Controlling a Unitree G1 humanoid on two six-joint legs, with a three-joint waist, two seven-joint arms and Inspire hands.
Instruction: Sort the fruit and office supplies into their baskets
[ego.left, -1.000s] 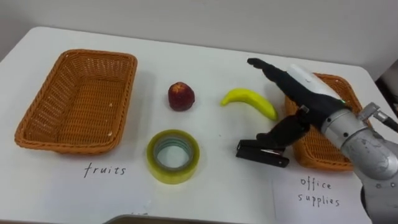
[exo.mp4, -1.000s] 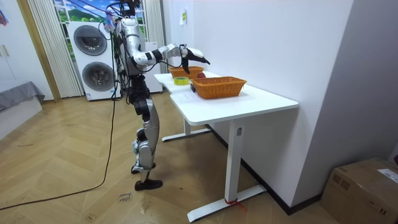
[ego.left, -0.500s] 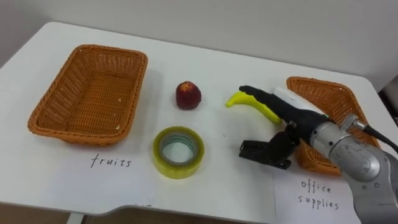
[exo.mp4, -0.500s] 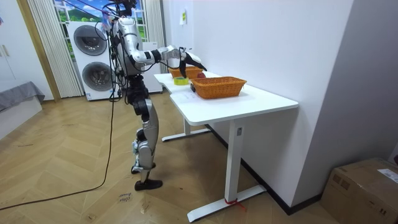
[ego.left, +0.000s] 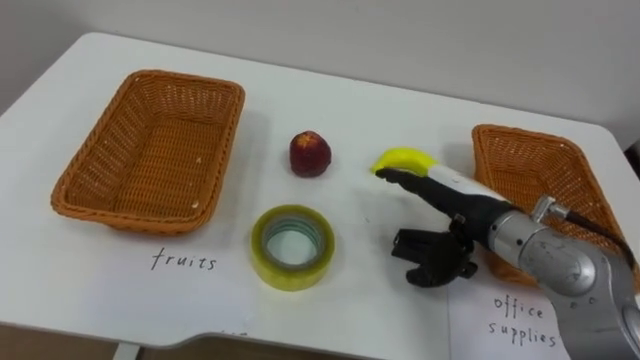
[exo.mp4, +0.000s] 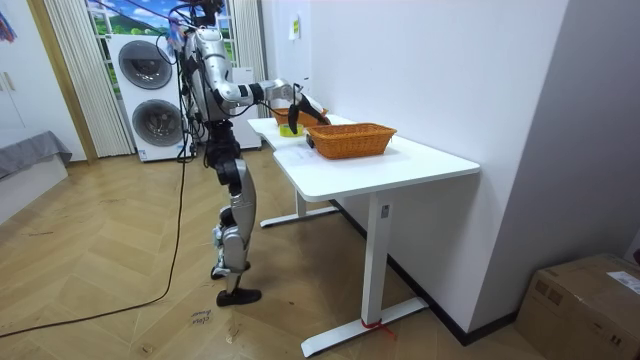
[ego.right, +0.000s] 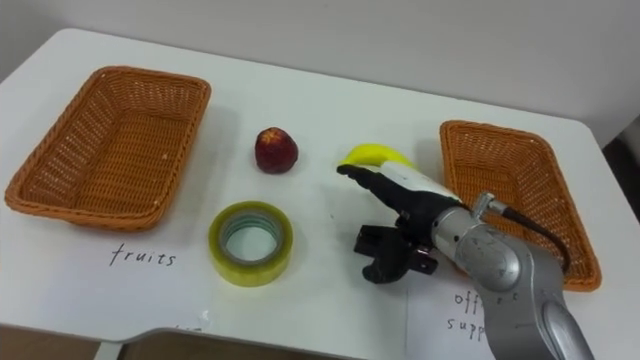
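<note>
Right hand (ego.left: 458, 203): fingers stretched straight and close together, lying over the banana (ego.left: 403, 158); thumb turned down toward the stapler (ego.left: 425, 266). It encloses nothing. Contact with either item cannot be confirmed.

Location of items: banana and stapler sit right of centre on the tabletop (ego.left: 350, 105), just beside the office-supplies basket (ego.left: 530, 175) at the right edge. The stapler is the nearer of the two to the front edge. The apple (ego.left: 310, 153) and tape roll (ego.left: 292, 280) lie mid-table. The fruit basket (ego.left: 100, 150), toward the left edge, holds nothing.

Assessment, stapler: rigid, compact, probably the densest item present. The hinged top may give under pressure. Recommend gripping across its long sides near mid-length, so it hangs level.

Assessment, banana: light, curved, smooth-skinned, liable to bruise. Recommend wrapping the thick middle with moderate force, not the tapered ends.

Risk: the two items lie close together, so closing on one may nudge the other.
</note>
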